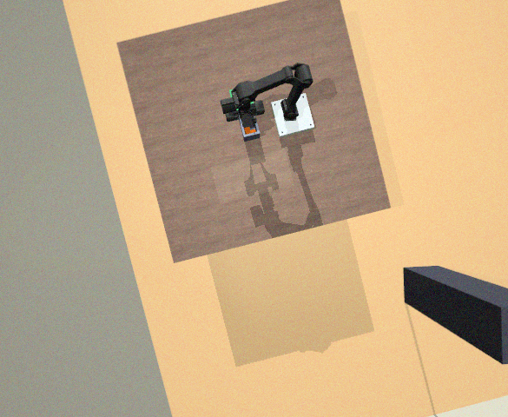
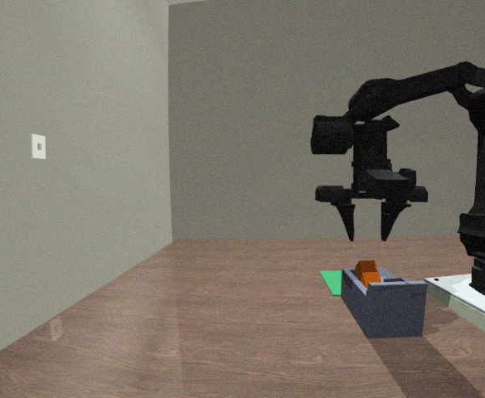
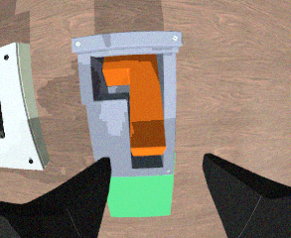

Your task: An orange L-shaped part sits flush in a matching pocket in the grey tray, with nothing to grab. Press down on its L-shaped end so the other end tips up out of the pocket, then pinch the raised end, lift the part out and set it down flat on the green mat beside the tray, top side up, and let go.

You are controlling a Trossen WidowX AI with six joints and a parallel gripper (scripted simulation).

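Observation:
The orange L-shaped part (image 1: 249, 130) (image 2: 366, 267) (image 3: 147, 104) is tilted in the pocket of the grey tray (image 1: 251, 137) (image 2: 395, 313) (image 3: 105, 144). Its L-shaped end is low in the pocket. Its straight end, on the side toward the green mat (image 2: 332, 283) (image 3: 140, 197), stands up above the tray's rim, with dark pocket showing past it in the wrist view. My gripper (image 2: 367, 240) (image 3: 158, 163) is open and empty, pointing down above the tray, with a gap between the fingertips and the raised end. In the top view the arm hides the fingertips and most of the mat.
The arm's white base plate (image 1: 283, 128) (image 2: 456, 291) (image 3: 16, 144) stands beside the tray. The mat lies flat on the brown wooden table (image 1: 191, 179) (image 2: 250, 321) (image 3: 244, 99), off the tray's end. A grey wall is at the left in the exterior view.

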